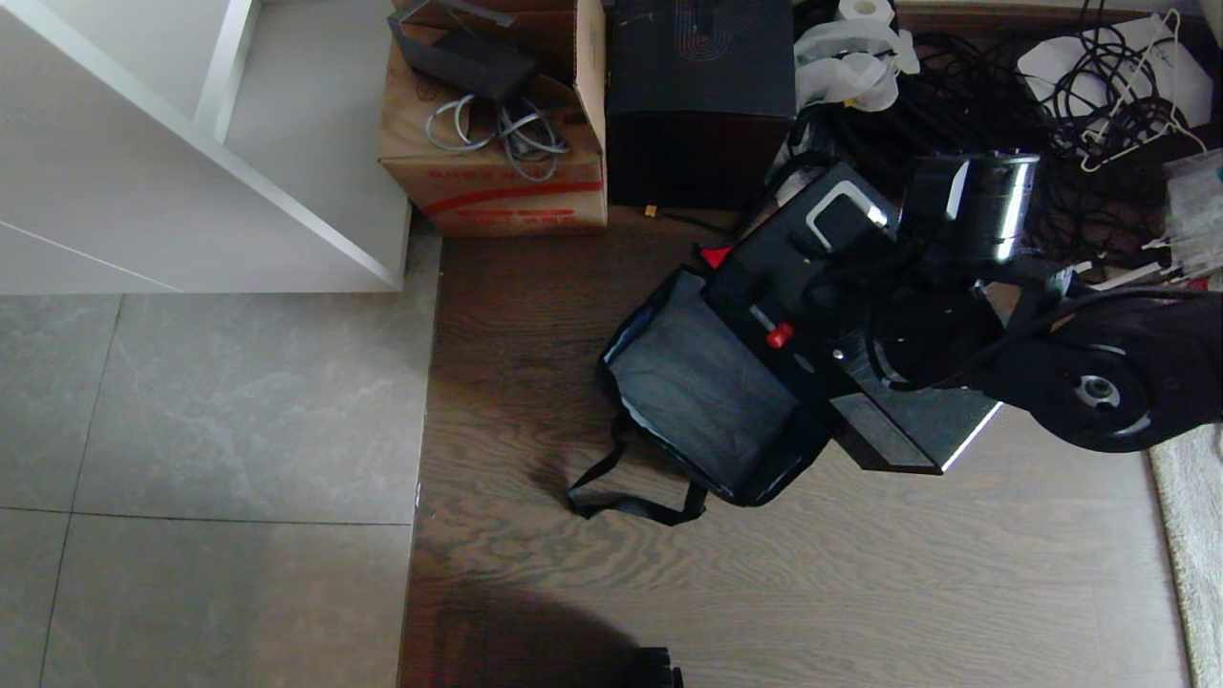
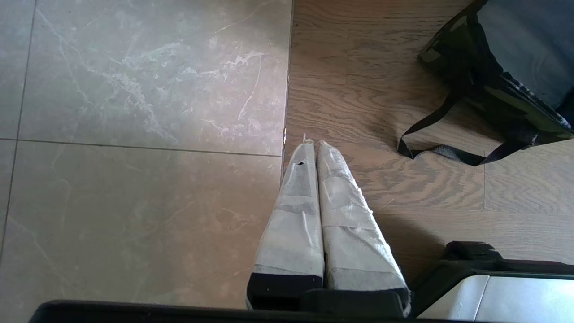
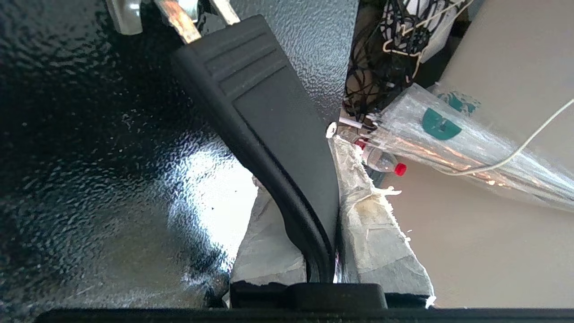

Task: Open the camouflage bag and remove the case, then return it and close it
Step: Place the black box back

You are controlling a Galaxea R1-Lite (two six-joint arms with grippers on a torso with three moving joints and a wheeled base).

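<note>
The camouflage bag [image 1: 702, 382] stands open on the wood floor, its grey lining bare, a black strap [image 1: 631, 502] trailing in front and a bit of red lid lining [image 1: 715, 255] behind. The black case [image 1: 898, 435] hangs tilted over the bag's right rim, its red knob [image 1: 780, 334] facing the opening. My right gripper [image 3: 309, 188] is shut on the case's black bar handle [image 3: 269, 112], with the textured case face [image 3: 89, 134] beside it. My left gripper [image 2: 312, 144] hangs shut and empty over the floor, left of the bag [image 2: 506, 98].
A cardboard box [image 1: 497, 124] and a large black cube box [image 1: 702, 96] stand behind the bag. Tangled cables [image 1: 955, 86] lie at the back right. A white cabinet [image 1: 191, 143] fills the far left. A rug edge [image 1: 1190, 535] runs along the right.
</note>
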